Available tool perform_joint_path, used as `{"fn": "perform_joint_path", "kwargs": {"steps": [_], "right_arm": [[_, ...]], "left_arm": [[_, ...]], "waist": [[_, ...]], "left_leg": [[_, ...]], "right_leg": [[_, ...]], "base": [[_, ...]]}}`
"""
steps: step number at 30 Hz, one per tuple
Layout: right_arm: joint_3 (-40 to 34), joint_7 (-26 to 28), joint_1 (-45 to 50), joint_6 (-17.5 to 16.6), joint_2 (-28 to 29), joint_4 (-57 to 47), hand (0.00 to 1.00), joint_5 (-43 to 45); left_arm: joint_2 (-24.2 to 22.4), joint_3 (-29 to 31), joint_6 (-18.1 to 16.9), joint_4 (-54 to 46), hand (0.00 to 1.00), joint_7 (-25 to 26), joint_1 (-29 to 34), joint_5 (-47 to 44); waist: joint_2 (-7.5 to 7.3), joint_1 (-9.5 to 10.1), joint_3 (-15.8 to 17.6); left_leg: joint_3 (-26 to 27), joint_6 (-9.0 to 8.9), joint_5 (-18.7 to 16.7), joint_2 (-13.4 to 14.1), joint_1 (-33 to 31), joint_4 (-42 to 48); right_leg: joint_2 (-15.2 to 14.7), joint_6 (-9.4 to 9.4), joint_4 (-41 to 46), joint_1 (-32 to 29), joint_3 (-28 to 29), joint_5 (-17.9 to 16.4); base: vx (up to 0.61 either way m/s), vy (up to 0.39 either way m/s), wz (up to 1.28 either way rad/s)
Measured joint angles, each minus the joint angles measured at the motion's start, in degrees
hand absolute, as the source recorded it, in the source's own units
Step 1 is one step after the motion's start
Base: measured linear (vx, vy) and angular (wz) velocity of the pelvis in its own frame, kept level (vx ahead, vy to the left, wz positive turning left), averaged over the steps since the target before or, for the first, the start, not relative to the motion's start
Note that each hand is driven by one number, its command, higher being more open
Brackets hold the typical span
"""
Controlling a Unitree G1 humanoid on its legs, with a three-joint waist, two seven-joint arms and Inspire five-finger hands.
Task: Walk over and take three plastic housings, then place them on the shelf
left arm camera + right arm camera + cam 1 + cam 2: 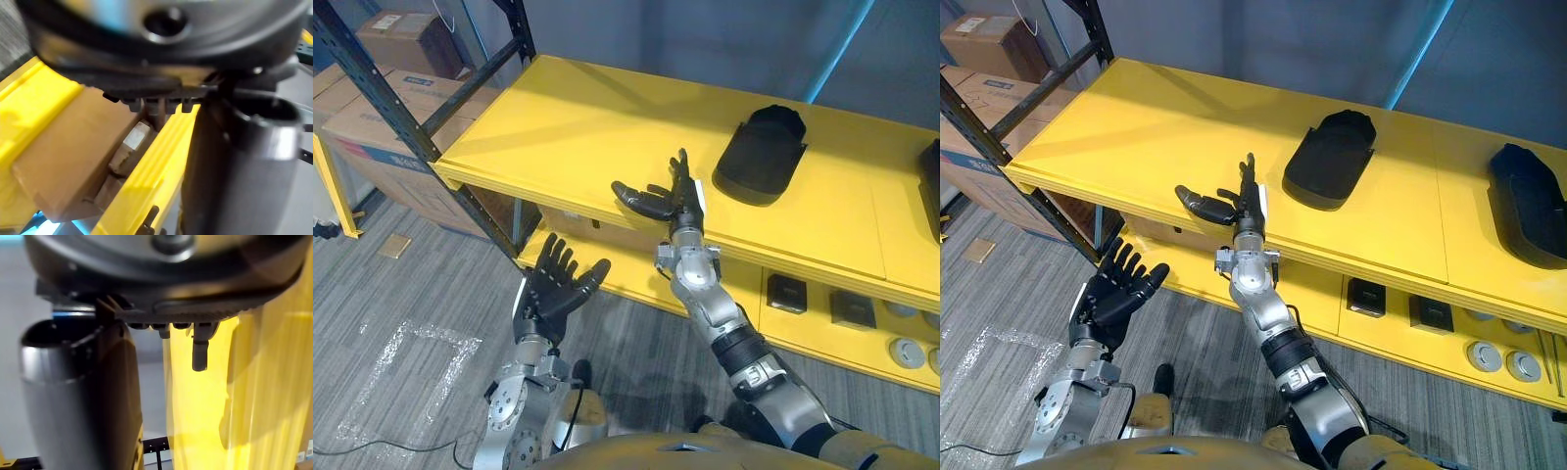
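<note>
Plastic housings: I count two, both black, lying flat on the top yellow shelf (1156,127). The near housing (1329,157) is mid-shelf. The far housing (1528,201) is out at 3 o'clock, well apart from the first.
Third housing: I can't find it on the shelf or in either hand.
Right hand (1246,211): released and holding nothing, with fingers straight and thumb splayed. It sits at the shelf's front edge, and the near housing is at about 3 o'clock from it, not touching. I can't tell whether the hand rests on the edge or hangs just over it.
Left hand (1114,292): also released and holding nothing, fingers spread. It is below shelf level, at 7 o'clock from the right hand, over the grey carpet (401,294).
Step in hand: I judge that two of the three are on the shelf, with both hands free beside the shelf.
Next move: I would move the right hand right, to the near housing, and push it into place. The bare stretch at 10 o'clock from the near housing looks like the easy spot for the last housing.
Lower shelf (1322,284): it holds two small dark square parts (1366,297) and at least two round grey parts (1484,355), out at 4 o'clock.
Surroundings: a dark steel rack upright (372,83) stands at 9 o'clock, with at least two cardboard boxes (372,127) behind it.
</note>
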Motion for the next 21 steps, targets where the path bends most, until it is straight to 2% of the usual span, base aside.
{"fn": "perform_joint_path", "kwargs": {"steps": [3, 8, 15, 21], "right_arm": [[-0.7, -1.7, 0.0, -1.7, 0.4, 1.0, 1.00, -0.1], [-3.2, -3.4, -0.5, -2.3, 0.5, 1.8, 1.00, -2.2], [-6.8, -3.2, -2.6, -3.1, -1.4, 3.4, 1.00, -2.2], [-7.3, -3.5, -2.7, -3.3, -1.6, 3.6, 1.00, -2.1]], "left_arm": [[0.0, -0.3, -0.1, 1.4, 1.00, 0.0, 0.0, -0.1], [0.0, -0.3, -0.2, 2.0, 1.00, 0.1, 0.1, -0.6], [0.0, -1.7, -0.4, 2.0, 1.00, 0.0, 0.1, -2.6], [-0.1, -2.5, -0.4, 2.0, 1.00, -0.1, 0.0, -2.6]], "waist": [[0.12, 0.00, 0.1], [0.71, -0.20, 0.0], [3.04, -0.62, 0.0], [3.45, -1.20, 0.1]], "left_leg": [[0.1, 0.00, 0.0, 0.0, 0.0, 0.0], [0.5, 0.08, 0.1, 0.0, -0.5, 0.1], [1.3, 0.23, 0.2, 0.0, -0.5, 0.2], [2.1, 0.24, 0.2, 0.0, 0.2, 0.2]], "right_leg": [[0.0, 0.00, 0.0, -0.1, 0.1, 0.0], [-0.1, 0.06, 0.0, -0.9, 0.6, 0.1], [-0.2, 0.10, 0.4, -1.8, 1.7, 0.2], [-0.5, 0.03, 1.0, -2.0, 2.7, 0.2]], "base": [[0.00, 0.000, 0.00], [-0.01, -0.001, -0.04], [0.00, -0.003, -0.06], [0.00, -0.004, -0.09]]}}
